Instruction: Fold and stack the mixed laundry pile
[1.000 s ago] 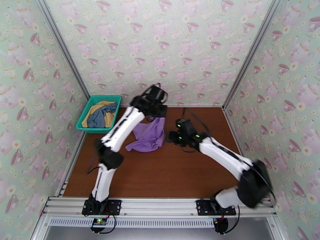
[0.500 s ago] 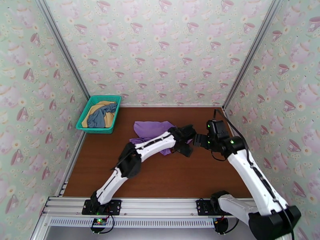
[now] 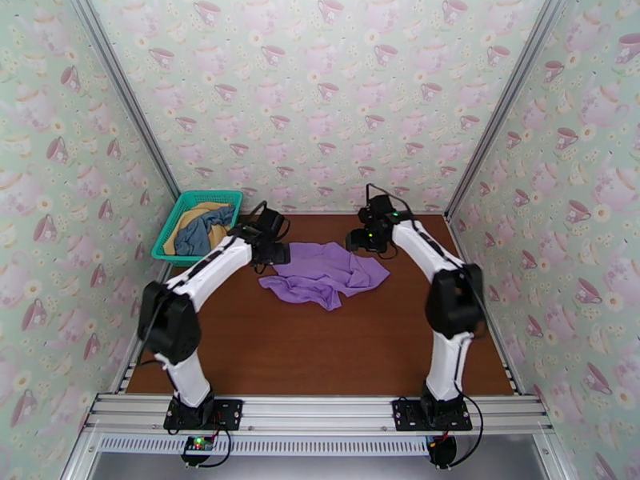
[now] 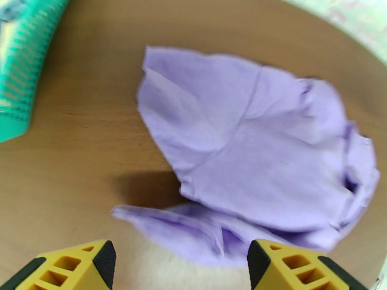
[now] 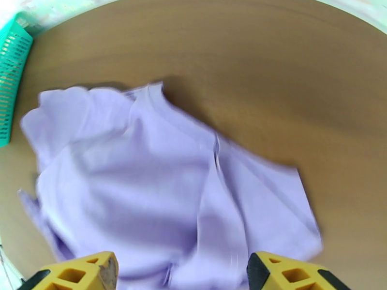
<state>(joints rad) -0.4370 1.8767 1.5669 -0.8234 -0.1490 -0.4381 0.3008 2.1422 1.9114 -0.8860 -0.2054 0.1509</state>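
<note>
Lilac shirt [image 3: 328,274] lies crumpled mid-table, long axis left-right, between the claws: left gripper [image 3: 274,251] just beside its left edge, right gripper [image 3: 362,238] at its far-right corner, about equally near. Both claws spread and empty; grey-blue garment [image 3: 204,232] and mustard garment [image 3: 190,216] sit in the teal basket [image 3: 188,262]

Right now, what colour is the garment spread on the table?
Plain lilac-purple; the shirt shows best in the left wrist view.

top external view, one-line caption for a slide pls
Left gripper and right gripper flank a rumpled lilac shirt on the table; two more garments wait in the teal basket.
</note>
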